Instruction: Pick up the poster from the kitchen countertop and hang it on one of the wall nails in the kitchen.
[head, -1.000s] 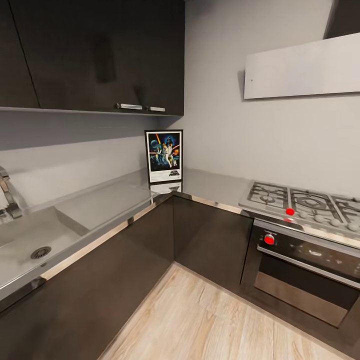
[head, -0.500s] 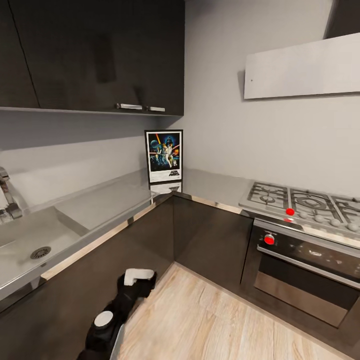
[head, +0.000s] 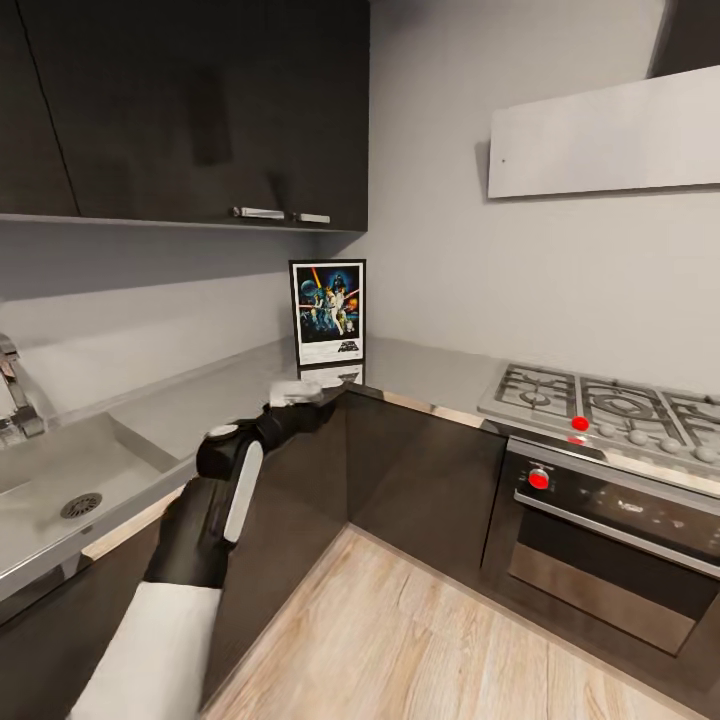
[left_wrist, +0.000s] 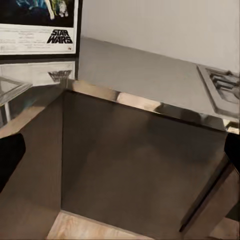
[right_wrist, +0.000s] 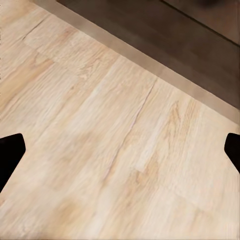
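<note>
The poster (head: 328, 312) stands upright in the corner of the pale grey kitchen countertop (head: 430, 372), clear of the wall. Its lower white border and black logo also show in the left wrist view as the poster (left_wrist: 37, 25), with a faint reflection below it on the countertop (left_wrist: 145, 75). My left gripper (head: 318, 391) is raised at the counter's inner corner edge, short of the poster, open and empty (left_wrist: 120, 155). My right gripper (right_wrist: 120, 150) hangs open over the wooden floor. A tiny dark dot (head: 502, 159) sits on the pale wall panel; I cannot tell if it is a nail.
A steel sink (head: 60, 480) with a tap lies at the left. The gas hob (head: 600, 400) and oven (head: 610, 540) stand at the right. Dark upper cabinets (head: 200, 110) hang over the counter. Dark cabinet fronts (head: 420, 470) line the wooden floor (head: 420, 640).
My left arm has come into view and risen from near the floor to the counter's corner edge, close below the poster. The poster has not moved.
</note>
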